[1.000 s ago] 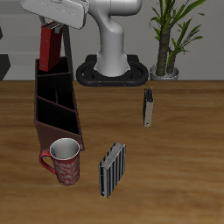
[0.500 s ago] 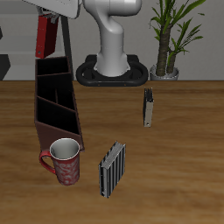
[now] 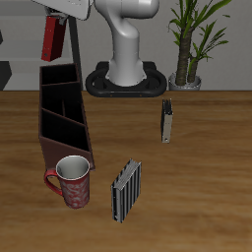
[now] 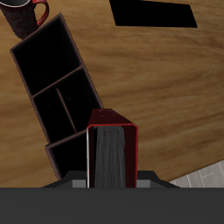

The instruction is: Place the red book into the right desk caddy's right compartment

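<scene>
Two jaws (image 3: 62, 16) at the upper left of the exterior frame are clenched on the red book (image 3: 54, 40), which hangs upright below them, clear of everything beneath. In the wrist view the red book (image 4: 109, 154) shows edge-on, with grey pages between its red covers, and the dark body of the jaws sits at its near end. Under the book stands the right desk caddy (image 3: 62, 116), a long maroon-brown box that runs down the left of the exterior frame from the back of the bench (image 3: 197, 177) toward its front edge; the book hangs above the caddy's far end. The wrist view looks into the caddy (image 4: 54, 87) and shows its dividers and dark slots. A red mug (image 3: 73, 181) stands just beside the caddy's near end, at the lower left. Below the centre of the frame stands a grey-and-black striped book (image 3: 126, 191), and a slim dark grey book (image 3: 168, 121) stands right of centre, well apart from both. A potted plant (image 3: 191, 44) rises at the upper right.
</scene>
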{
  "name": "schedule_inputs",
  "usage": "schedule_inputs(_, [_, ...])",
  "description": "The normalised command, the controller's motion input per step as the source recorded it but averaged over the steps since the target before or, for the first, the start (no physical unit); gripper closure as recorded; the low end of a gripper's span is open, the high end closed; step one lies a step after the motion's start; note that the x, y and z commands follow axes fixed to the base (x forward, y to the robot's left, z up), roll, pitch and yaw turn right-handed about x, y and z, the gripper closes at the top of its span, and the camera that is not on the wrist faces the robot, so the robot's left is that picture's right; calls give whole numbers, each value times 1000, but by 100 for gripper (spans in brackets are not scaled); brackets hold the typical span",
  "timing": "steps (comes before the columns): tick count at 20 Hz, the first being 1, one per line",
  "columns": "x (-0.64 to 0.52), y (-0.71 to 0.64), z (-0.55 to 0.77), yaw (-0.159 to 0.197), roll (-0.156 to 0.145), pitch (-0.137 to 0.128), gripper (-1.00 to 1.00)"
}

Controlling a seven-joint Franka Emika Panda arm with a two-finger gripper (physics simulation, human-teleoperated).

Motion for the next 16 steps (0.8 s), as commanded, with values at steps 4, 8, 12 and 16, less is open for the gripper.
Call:
schedule_inputs(4, [-277, -128, -281, 20, -62, 22, 100])
schedule_inputs(8, [-222, -61, -259, -38, -61, 9, 100])
schedule_inputs(12, [-129, 66, -207, 9, 4, 33, 100])
schedule_inputs(16, [-93, 156, -69, 11, -5, -9, 100])
